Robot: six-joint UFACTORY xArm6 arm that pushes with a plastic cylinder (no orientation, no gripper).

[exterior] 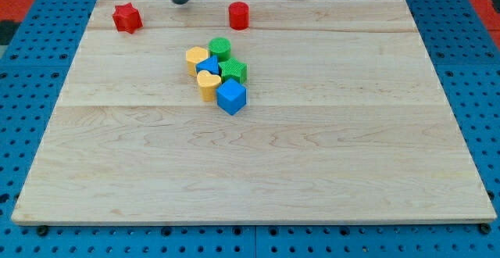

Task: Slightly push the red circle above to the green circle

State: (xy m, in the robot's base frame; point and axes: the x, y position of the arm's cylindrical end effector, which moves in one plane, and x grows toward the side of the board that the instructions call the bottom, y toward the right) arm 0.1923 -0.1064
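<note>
Wooden tabletop (pixel 312 172): rod's tip (pixel 180 1) waits left of red circle (pixel 238 15), well behind green circle (pixel 219 48), no jaws to judge.

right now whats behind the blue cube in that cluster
Toward the view's top of the blue cube: a yellow heart, a green star and a small blue block, partly covered, shape unclear.

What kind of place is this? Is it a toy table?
Probably a robot test bench: a wooden board on a blue pegboard, toy blocks like the red circle, and my tip.
</note>
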